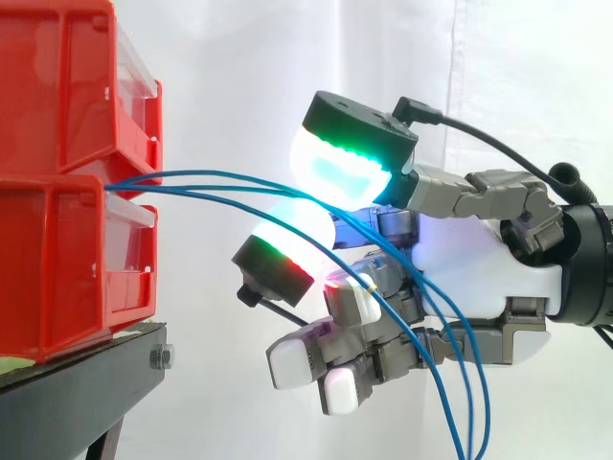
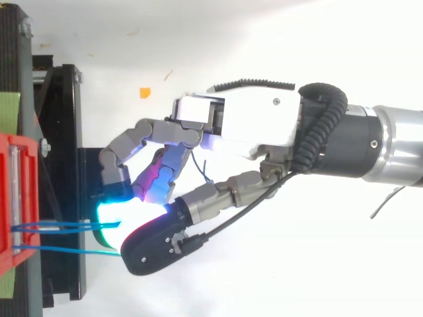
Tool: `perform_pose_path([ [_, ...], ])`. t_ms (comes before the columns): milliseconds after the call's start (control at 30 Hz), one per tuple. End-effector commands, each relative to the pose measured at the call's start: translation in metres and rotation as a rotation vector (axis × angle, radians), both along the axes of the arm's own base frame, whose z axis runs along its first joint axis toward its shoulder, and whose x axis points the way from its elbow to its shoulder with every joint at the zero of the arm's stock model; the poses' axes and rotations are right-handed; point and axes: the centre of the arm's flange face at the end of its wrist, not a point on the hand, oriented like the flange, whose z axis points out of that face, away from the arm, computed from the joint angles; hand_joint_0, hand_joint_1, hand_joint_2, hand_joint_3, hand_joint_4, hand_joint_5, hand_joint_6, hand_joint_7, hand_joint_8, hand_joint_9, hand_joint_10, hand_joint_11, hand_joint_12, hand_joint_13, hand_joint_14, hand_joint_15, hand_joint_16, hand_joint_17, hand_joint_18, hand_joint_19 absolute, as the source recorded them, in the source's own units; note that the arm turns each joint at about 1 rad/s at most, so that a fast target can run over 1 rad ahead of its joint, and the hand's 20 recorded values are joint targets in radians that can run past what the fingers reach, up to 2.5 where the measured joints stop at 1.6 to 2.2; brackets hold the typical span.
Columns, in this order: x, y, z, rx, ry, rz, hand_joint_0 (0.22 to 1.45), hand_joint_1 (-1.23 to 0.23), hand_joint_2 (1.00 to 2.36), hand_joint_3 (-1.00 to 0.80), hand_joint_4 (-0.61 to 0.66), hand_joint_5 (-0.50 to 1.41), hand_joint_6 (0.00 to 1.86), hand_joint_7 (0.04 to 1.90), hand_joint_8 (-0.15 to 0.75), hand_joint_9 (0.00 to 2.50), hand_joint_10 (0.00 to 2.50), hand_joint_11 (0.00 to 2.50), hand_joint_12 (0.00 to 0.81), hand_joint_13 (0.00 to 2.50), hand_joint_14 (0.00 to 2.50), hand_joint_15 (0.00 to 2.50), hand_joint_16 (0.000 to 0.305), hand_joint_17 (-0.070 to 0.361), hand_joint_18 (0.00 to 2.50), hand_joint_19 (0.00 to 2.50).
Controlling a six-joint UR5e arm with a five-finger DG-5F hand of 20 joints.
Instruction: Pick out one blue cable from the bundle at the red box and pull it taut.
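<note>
A white curtain (image 1: 287, 57) backs the scene. Ahead of the hand's fingertips, two red bins (image 1: 57, 192) sit stacked on a black stand (image 1: 77, 383). The hand (image 1: 517, 259) reaches level toward them with its fingers curled forward. Thin blue cables (image 1: 192, 173) leave the gap between the two bins, run a short way through the air to the hand, pass into it, then hang down in loose loops below the palm. Two glowing pads (image 1: 340, 168) meet at the front of the hand, a cyan and green one above and a white one just beneath it, and the cables go in between them, so the hand appears to be pinching the cables there. The other fingers are folded under the palm and hold nothing. From the side several strands crowd together at the pinch, so it is hard to tell whether one cable or more lies between the pads. The step in hand looks like singling out and gripping. To do it well, the pinch should close on one strand only and let the rest slip free. The pull should then go straight back from the bins, along the cable's own line, slowly enough that the strand does not slide out of the pads.
</note>
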Motion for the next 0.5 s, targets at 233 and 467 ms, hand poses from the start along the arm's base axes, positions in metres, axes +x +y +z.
perform_pose_path([
  [233, 0.0006, 0.0001, 0.0017, -0.005, -0.001, 0.0, 0.61, -0.83, 1.02, -0.16, 0.08, -0.12, 0.88, 1.14, 0.271, 1.19, 0.02, 0.62, 0.327, 0.9, 0.01, 0.32, 0.048, 0.108, 0.79, 0.58],
  [467, 0.0008, 0.0001, 0.0005, -0.012, 0.001, -0.001, 0.66, -0.88, 1.02, -0.29, 0.04, -0.14, 0.89, 1.13, 0.258, 1.13, 0.02, 0.61, 0.323, 0.87, 0.01, 0.31, 0.047, 0.106, 0.77, 0.56],
])
